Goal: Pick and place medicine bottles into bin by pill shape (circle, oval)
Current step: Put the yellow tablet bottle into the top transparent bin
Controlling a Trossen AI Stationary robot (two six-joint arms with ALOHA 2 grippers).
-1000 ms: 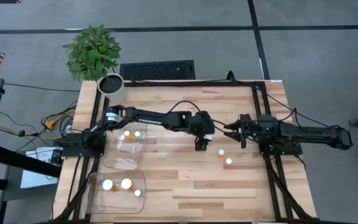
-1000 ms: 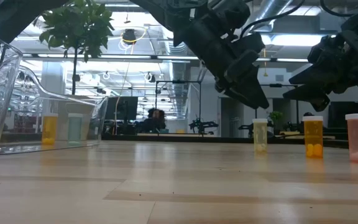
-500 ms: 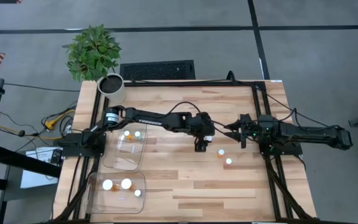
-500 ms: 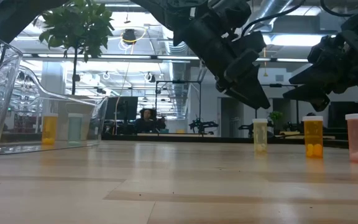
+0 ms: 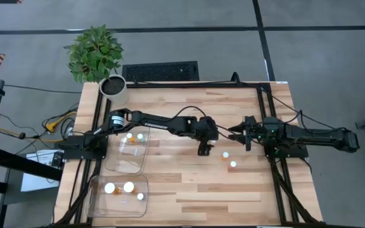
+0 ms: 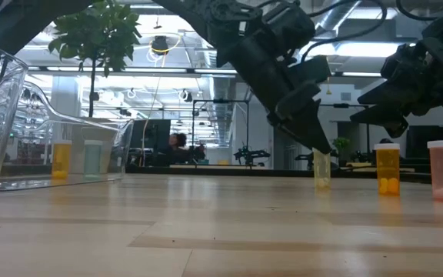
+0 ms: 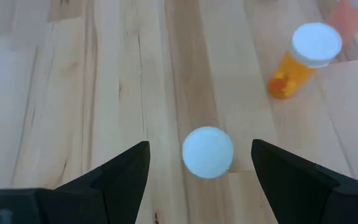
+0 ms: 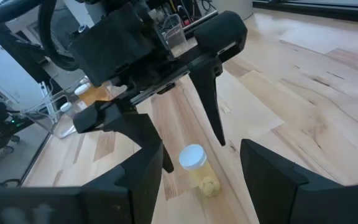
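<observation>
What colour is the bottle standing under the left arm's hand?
Pale yellow bottle with a white cap, clearest in the right wrist view.

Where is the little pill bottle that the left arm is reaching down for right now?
In the high view, the pale yellow bottle stands near the table's middle, directly under the open left gripper, with two more bottles just to its right.

Wooden table point(image 5: 189, 183) (bottles point(image 5: 233, 164), bins point(image 5: 116, 197))

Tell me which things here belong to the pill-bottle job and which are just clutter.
Job: three loose medicine bottles, one under the open left gripper; five binned bottles; two clear bins; right gripper waiting nearby.
Lying about: potted plant, dark panel, cables.
</observation>
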